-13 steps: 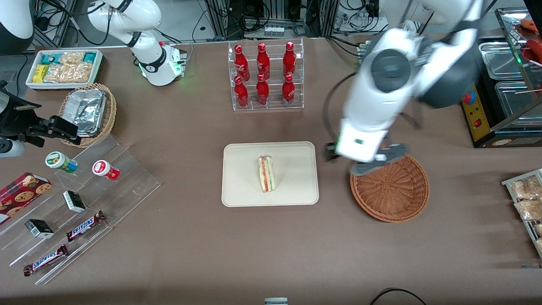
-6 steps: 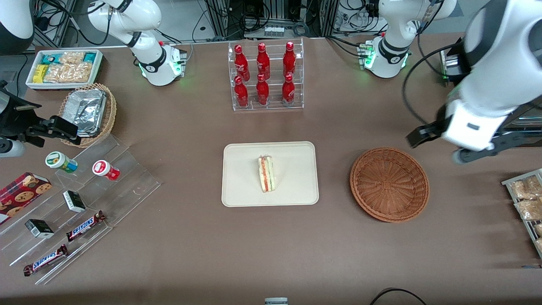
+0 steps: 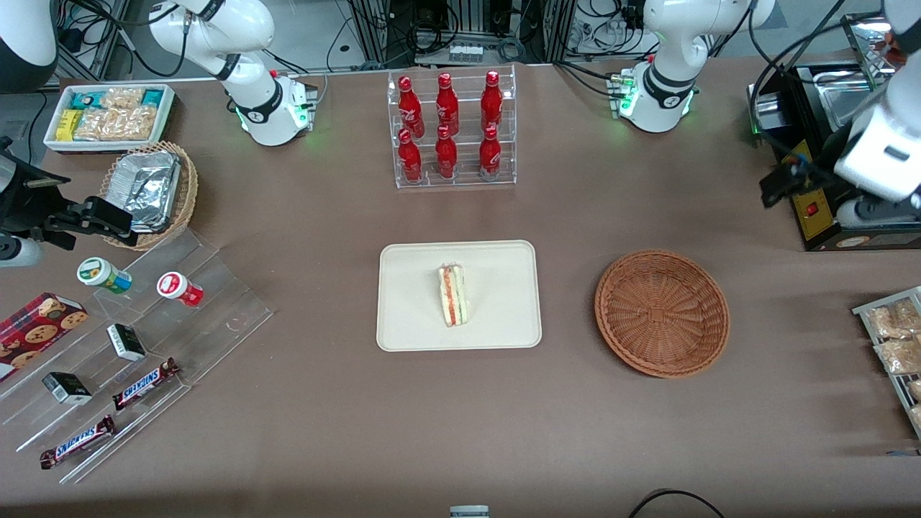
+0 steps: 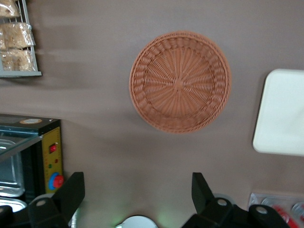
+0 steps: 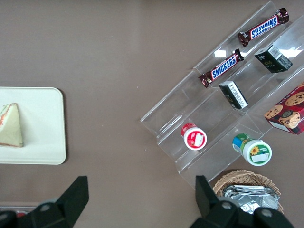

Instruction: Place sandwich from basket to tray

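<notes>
Front view: the sandwich [image 3: 453, 295] lies on the cream tray [image 3: 504, 327], long axis running twelve to six, while the wicker basket [image 3: 662, 313] holds nothing. The pincer [image 3: 806, 188] hangs near the counter's [image 3: 460, 417] working-arm end, fingers [image 4: 71, 192] spread wide and empty; the sandwich lies toward its eight o'clock, well apart.

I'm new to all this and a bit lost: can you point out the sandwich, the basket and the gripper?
sandwich [image 3: 452, 295], front view, striped cut edge.
basket [image 3: 662, 314], front view, woven centre.
gripper [image 4: 137, 197], left wrist view, gap between its open fingertips.
</notes>
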You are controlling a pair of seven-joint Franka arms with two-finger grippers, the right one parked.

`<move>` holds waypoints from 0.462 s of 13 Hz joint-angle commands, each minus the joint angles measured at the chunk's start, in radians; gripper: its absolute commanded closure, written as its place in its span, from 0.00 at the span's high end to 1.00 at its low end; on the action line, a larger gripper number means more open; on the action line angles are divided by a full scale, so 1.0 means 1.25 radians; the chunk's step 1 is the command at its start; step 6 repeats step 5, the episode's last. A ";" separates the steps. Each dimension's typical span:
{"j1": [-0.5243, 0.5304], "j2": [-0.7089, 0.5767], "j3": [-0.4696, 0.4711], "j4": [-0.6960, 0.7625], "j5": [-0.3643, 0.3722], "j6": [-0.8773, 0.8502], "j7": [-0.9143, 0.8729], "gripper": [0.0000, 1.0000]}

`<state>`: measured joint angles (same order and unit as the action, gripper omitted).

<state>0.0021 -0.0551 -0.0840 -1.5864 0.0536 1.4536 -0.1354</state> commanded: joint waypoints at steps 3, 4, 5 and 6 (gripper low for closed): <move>-0.009 -0.071 0.029 -0.086 -0.028 0.020 0.052 0.99; -0.007 -0.056 0.029 -0.071 -0.039 0.016 0.053 0.99; -0.002 -0.041 0.029 -0.054 -0.044 0.013 0.058 0.99; -0.002 -0.041 0.029 -0.054 -0.044 0.013 0.058 0.99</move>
